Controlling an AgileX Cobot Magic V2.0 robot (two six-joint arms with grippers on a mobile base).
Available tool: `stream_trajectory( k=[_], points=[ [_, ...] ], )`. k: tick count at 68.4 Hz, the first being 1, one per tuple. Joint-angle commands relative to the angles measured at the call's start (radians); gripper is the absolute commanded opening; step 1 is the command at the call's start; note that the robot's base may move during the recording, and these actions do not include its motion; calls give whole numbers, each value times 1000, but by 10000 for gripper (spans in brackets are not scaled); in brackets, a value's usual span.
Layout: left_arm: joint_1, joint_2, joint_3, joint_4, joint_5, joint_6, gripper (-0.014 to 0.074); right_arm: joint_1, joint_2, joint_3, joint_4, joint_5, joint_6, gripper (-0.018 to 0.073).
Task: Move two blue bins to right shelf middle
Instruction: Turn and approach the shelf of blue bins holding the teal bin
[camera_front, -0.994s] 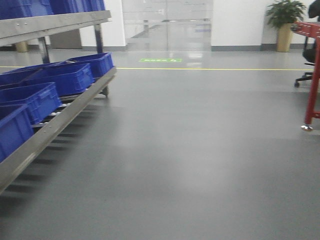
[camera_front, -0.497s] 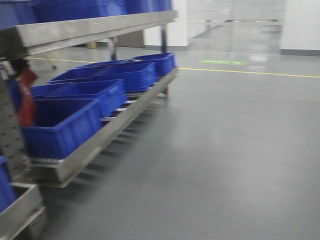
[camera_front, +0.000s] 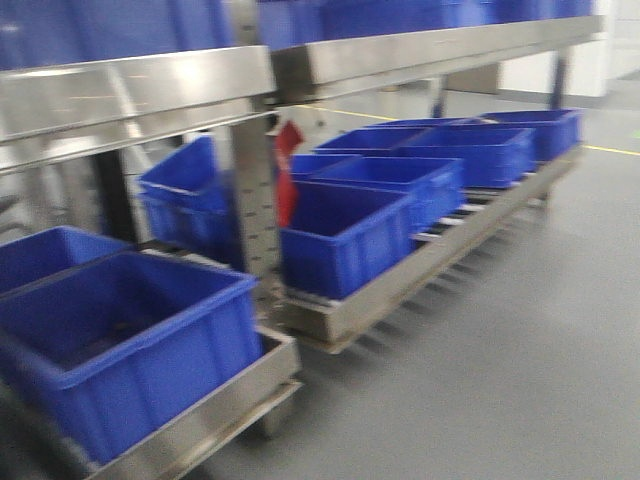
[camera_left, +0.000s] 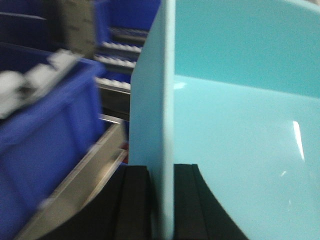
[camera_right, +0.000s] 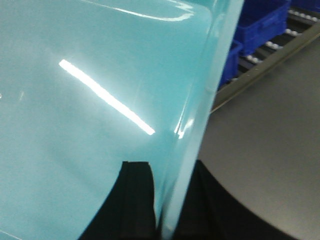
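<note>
A light turquoise-blue bin fills both wrist views. My left gripper (camera_left: 161, 170) is shut on one of its thin upright walls (camera_left: 162, 90), one black finger (camera_left: 134, 200) on each side. My right gripper (camera_right: 172, 172) is shut on the opposite wall (camera_right: 210, 90), with the bin's glossy inside (camera_right: 75, 100) to its left. Neither gripper nor this bin shows in the front view. There, two steel shelf racks stand side by side; the right one (camera_front: 430, 45) carries a row of dark blue bins (camera_front: 345, 235) on its sloping roller level.
The left rack (camera_front: 130, 90) holds a large dark blue bin (camera_front: 130, 340) low at the front and another (camera_front: 185, 195) tilted behind. A perforated steel post (camera_front: 255, 200) with a red tag (camera_front: 288, 150) separates the racks. Grey floor (camera_front: 520, 340) lies to the right.
The front view has swung left: open floor and doorway gave way to the racks, which now fill the frame much closer. The picture is motion-blurred.
</note>
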Motion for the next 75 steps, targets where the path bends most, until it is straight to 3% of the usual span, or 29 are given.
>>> stream_trajectory(
  k=[1, 75],
  points=[
    [0, -18, -10, -9, -128, -9, -111, -1, -13, -9, 0, -2, -32, -151],
    [0, -18, -10, -7, -144, -9, -111, -1, -13, -9, 0, -2, -32, -151]
  ],
)
